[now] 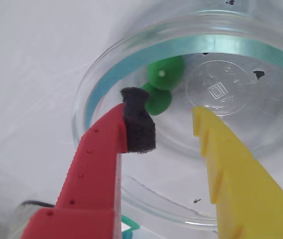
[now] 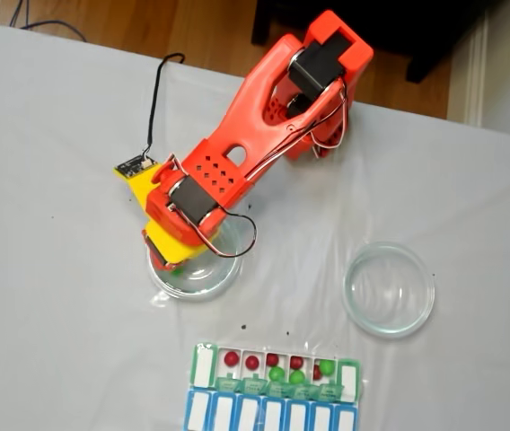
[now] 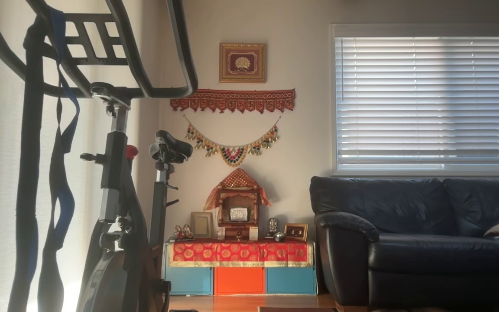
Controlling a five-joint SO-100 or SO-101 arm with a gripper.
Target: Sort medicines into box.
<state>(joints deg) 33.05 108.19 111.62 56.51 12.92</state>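
Claw point(image 1: 174, 124) spread wide over the dish point(image 1: 89, 94), holding nothing, two green pills point(image 1: 164, 74) at twelve o'clock between its tips. Fixed view: box point(image 2: 203, 364) at five o'clock of the dish, red and green pills inside.

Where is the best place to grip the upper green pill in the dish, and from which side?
Grip the upper green pill across its round middle, probably coming from above. It touches the lower green pill and lies near the dish wall, so the open gripper should straddle it sideways.
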